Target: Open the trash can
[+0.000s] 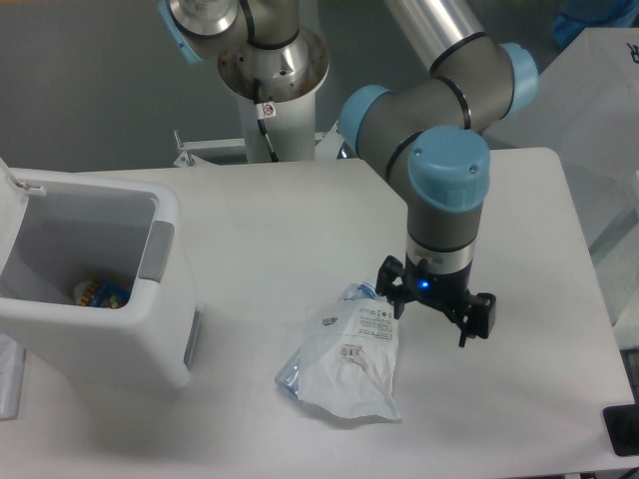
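The white trash can (pixel 150 329) stands at the left edge of the table with its lid swung up and back at the far left, so the inside shows. A grey push tab (pixel 157 251) sits on its right rim, and a small colourful item (pixel 100 293) lies at the bottom. My gripper (pixel 433 317) hangs well above the table right of centre, fingers spread open with nothing between them. It is far from the can, just right of a clear plastic bottle (pixel 344 354) partly covered by a white plastic bag.
The arm's base column (pixel 270 90) rises at the back of the white table (pixel 300 230). A dark object (pixel 624 429) pokes in at the bottom right corner.
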You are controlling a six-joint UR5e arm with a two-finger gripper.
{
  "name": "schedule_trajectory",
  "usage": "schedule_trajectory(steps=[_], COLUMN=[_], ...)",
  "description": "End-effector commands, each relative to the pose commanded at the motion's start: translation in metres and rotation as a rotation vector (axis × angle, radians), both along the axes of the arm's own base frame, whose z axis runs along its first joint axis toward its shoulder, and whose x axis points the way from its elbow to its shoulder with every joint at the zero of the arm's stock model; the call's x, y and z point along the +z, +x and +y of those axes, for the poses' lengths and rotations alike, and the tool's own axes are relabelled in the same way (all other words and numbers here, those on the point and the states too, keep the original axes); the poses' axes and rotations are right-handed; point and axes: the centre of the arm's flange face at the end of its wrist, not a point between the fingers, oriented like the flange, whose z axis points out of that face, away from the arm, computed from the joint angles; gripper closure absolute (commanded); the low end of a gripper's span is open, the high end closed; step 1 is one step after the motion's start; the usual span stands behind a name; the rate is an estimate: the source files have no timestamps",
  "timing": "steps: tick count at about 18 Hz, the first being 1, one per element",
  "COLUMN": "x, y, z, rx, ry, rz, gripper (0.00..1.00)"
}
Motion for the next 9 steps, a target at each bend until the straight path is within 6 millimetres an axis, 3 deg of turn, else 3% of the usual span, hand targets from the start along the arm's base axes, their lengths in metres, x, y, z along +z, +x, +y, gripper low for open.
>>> schedule_trajectory(steps=[3, 9], x=[-0.004, 0.002], y=[-0.012, -0.010], z=[-0.019, -0.019], rx=[-0.030, -0.038], ry=[-0.057, -0.057], rz=[0.017, 0.031], gripper=[0.00, 0.00])
